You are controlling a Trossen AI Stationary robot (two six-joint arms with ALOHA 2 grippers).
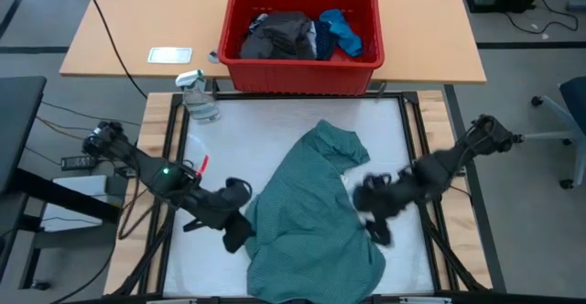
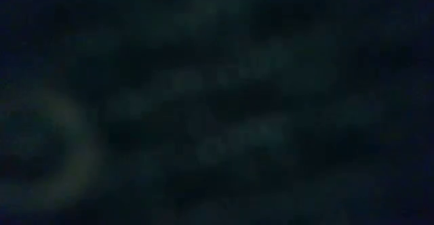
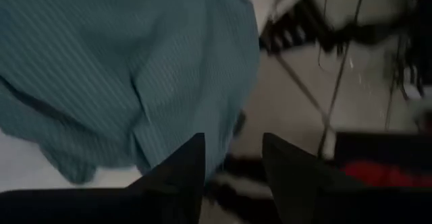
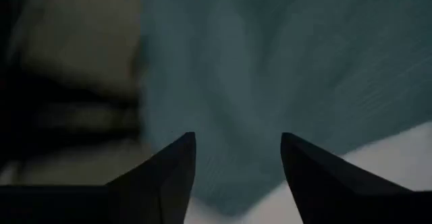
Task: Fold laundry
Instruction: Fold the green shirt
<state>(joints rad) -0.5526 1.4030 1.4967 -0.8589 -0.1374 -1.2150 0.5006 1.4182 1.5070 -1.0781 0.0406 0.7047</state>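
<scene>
1. The teal shirt (image 1: 311,212) lies rumpled on the white table (image 1: 229,130), filling the centre and lower middle of the overhead picture, with a bunched part toward the upper middle and its lower hem at the bottom edge.
2. The left gripper (image 1: 236,233) sits at the shirt's left edge, lower left of centre; its own camera shows the fingers (image 3: 185,166) spread with nothing between them, the cloth just beside.
3. The right gripper (image 1: 377,226) is at the shirt's right edge, right of centre; its fingers (image 4: 177,160) also stand apart, empty, above the fabric.
4. The red bin (image 1: 302,75) at top centre holds the dark grey piece (image 1: 279,34) and the blue piece (image 1: 341,31), not yet folded.
5. Risks, as I judge them: with both claws open the shirt may settle crooked; a grab now could catch several layers at once. The spray bottle (image 1: 199,96) at upper left could be knocked by a wide sweep.
6. The table-level picture is dark and shows nothing useful.
</scene>
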